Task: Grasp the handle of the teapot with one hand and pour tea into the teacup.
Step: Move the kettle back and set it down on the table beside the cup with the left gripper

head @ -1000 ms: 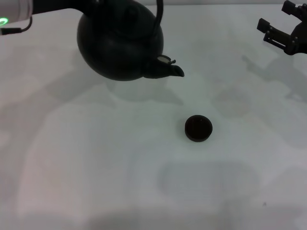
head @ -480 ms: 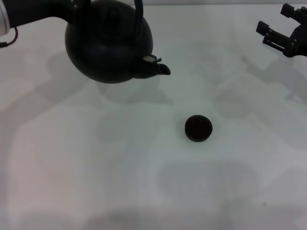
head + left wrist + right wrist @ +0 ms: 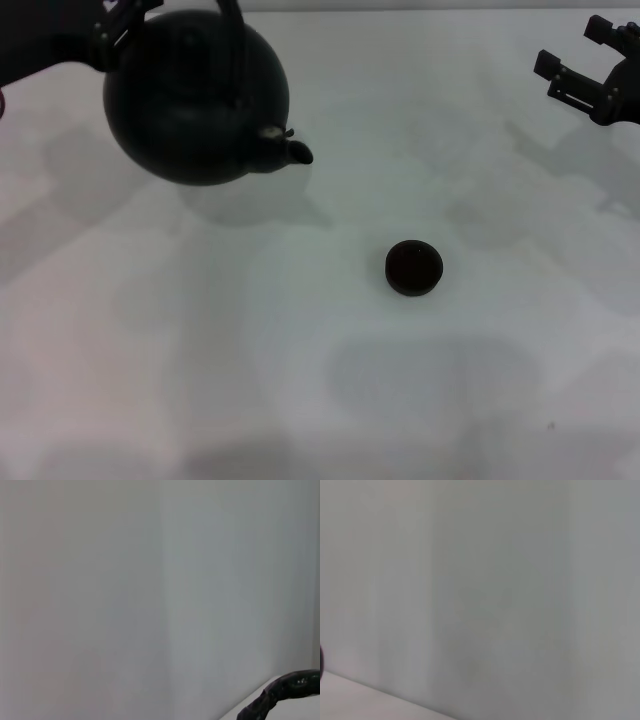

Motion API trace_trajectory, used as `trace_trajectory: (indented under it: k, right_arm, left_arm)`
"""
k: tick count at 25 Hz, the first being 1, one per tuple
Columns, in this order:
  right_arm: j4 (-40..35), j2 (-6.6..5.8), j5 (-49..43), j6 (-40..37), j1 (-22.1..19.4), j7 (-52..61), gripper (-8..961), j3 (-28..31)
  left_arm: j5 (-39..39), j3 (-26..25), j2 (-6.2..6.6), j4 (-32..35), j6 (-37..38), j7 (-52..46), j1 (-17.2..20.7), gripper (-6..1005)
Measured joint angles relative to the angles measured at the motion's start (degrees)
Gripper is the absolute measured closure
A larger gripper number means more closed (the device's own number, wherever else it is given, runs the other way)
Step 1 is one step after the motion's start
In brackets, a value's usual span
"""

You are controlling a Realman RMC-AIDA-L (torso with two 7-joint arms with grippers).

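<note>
The white table (image 3: 200,380) is carrying only the teacup. Above its far left part the teapot (image 3: 190,100) is hanging clear of the surface, casting a shadow beneath, with its short spout (image 3: 295,152) pointing toward the robot's right and slightly down. The pot is well apart from the teacup (image 3: 414,268), which is sitting upright at centre-right.

The handle (image 3: 230,12) is rising over the teapot's top and running out of the head view; a rough dark stretch of it is showing at the corner of the left wrist view (image 3: 280,697).

Judgement on the step in hand: the spout is moving away from the cup. The step is now calling for the pot to be lowered onto the table at the left, away from the cup.

The left gripper (image 3: 120,22) is sitting at the pot's upper left beside the handle, evidently carrying it; its fingers are nearly closed. The right gripper (image 3: 585,62) is idling at the far right, fingers spread apart and holding nothing.
</note>
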Motion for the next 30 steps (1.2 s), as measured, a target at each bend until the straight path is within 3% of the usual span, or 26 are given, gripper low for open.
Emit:
trace_trajectory:
  k: [7,13,21,30]
  right_arm:
    - [0.67,0.00,-0.03,-0.06,0.18,0.09,93,-0.14]
    - [0.68,0.00,-0.03,-0.06,0.27,0.09,93,-0.29]
    - [0.88,0.00,-0.11,-0.04,0.40,0.09,93,-0.42]
    - [1.38,0.00,-0.22,0.31,0.49,0.09,93,-0.64]
  left_arm:
    - [-2.29,-1.99,0.08,-6.26,2.84,5.30,0.29,899]
    - [-4.46,-6.71,0.12,-12.76,8.66,10.40,-0.23,899]
    - [-4.53,-7.37,0.22,-16.63,9.97,13.96,-0.23,898]
    - [-4.46,-12.09,0.27,-24.28,12.19,21.31,-0.29,898]
